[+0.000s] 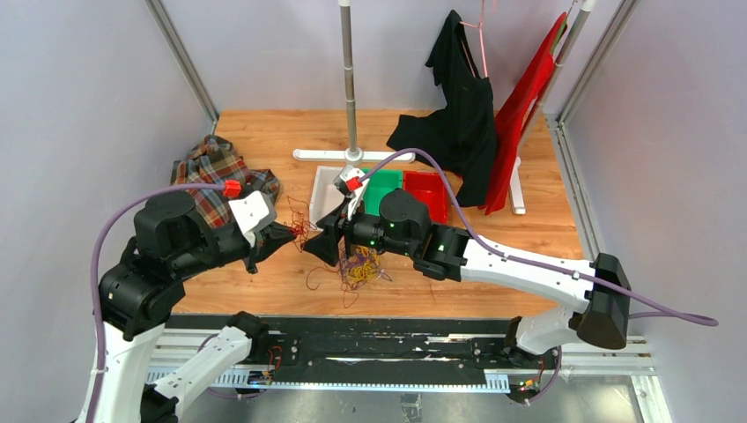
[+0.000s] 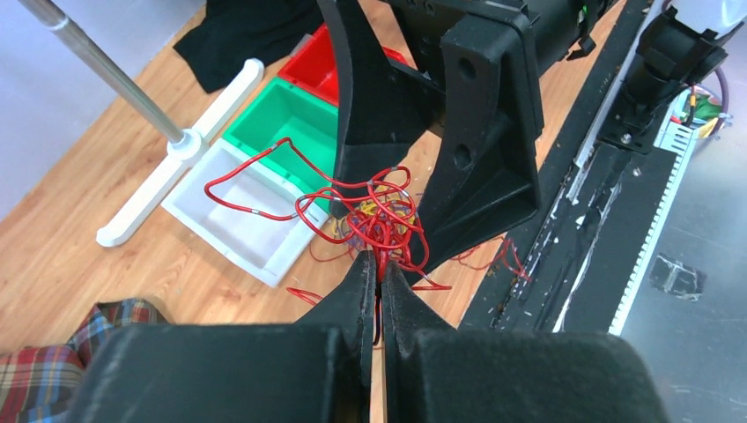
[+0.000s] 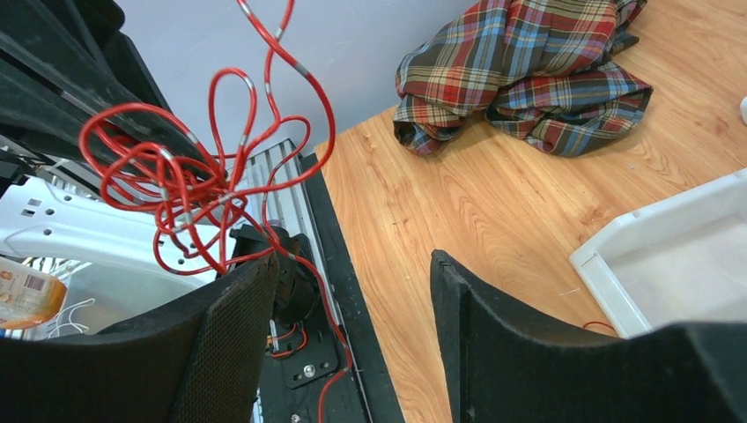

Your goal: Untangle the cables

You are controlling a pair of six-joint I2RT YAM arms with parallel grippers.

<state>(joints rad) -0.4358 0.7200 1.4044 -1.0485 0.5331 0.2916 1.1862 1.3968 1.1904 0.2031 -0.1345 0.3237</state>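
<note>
The cables are a tangle of thin red, yellow and purple strands. One bunch (image 1: 361, 269) lies on the wooden table under my right arm. My left gripper (image 2: 380, 263) is shut on a red strand of a red bunch (image 2: 370, 216) and holds it off the table; in the top view the left gripper (image 1: 289, 234) sits just left of my right gripper (image 1: 322, 247). My right gripper (image 3: 351, 260) is open. The red bunch (image 3: 167, 185) hangs beside its left fingertip (image 3: 255, 273), one strand touching it, and a strand runs down between the jaws.
A white tray (image 1: 319, 189), a green bin (image 1: 380, 198) and a red bin (image 1: 427, 189) stand behind the grippers. A plaid shirt (image 1: 211, 172) lies at the back left. A stand pole (image 1: 350, 79) rises at the back, with black (image 1: 458, 115) and red (image 1: 528, 106) garments hanging at the back right.
</note>
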